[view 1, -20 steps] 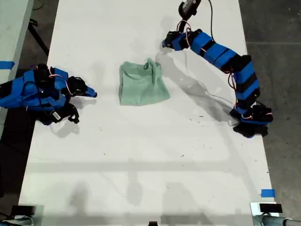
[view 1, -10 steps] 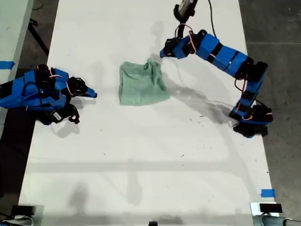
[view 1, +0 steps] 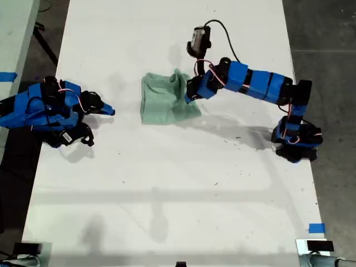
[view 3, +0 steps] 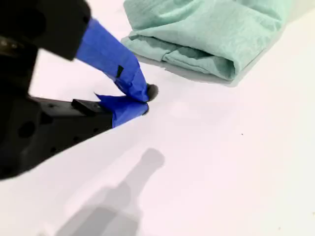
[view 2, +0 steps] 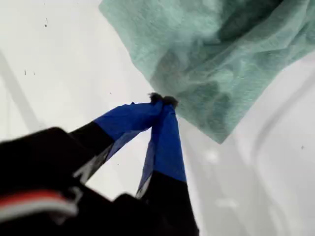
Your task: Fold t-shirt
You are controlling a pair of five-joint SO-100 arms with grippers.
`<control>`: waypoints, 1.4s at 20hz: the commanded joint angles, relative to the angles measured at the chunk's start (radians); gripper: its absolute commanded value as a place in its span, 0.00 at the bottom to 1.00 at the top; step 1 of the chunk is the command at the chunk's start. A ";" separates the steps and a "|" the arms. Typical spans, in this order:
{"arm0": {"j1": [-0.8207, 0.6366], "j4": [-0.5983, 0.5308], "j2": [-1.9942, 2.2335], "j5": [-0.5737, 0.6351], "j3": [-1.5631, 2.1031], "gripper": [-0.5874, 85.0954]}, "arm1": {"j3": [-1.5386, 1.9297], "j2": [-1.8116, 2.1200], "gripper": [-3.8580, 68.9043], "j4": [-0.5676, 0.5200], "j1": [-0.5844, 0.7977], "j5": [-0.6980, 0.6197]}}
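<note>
Near the middle of the white table (view 1: 167, 183), a little toward twelve o'clock in the exterior view, lies the t-shirt (view 1: 162, 100), folded into a compact, roughly square pale mint-green bundle with wrinkled layers. My first gripper (view 1: 191, 95) sits at the bundle's three o'clock edge in that view, its arm reaching in from a base at about four o'clock of the shirt, near the exterior view's right side. Seen through the first wrist view, my first gripper (view 2: 162, 101) has its blue-taped tips pressed together right at the edge of the t-shirt (view 2: 211, 64); whether any cloth is pinched between them I cannot tell. My second gripper (view 1: 107, 110) rests at the shirt's nine o'clock in the exterior view, apart from the cloth, with its arm folded low near the exterior view's left side. Through the second wrist view, my second gripper (view 3: 142, 101) has its tips closed on nothing, just above the bare tabletop, with the folded t-shirt (view 3: 206, 34) lying beyond them and showing stacked layers along its near edge.
</note>
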 commanded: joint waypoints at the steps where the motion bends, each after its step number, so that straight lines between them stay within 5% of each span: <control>1: 0.002 -0.020 0.002 -0.009 -0.006 0.01 | -0.017 0.097 0.04 -0.017 -0.021 0.011; 13: 0.012 -0.021 0.003 -0.012 -0.005 0.01 | -0.298 -0.324 0.04 -0.216 0.032 -0.008; 22: 0.014 -0.025 0.003 -0.012 0.003 0.01 | -0.400 -0.511 0.04 -0.543 0.247 -0.114; 28: 0.008 -0.029 0.003 -0.008 0.011 0.01 | -0.400 -0.609 0.04 -0.833 0.341 -0.025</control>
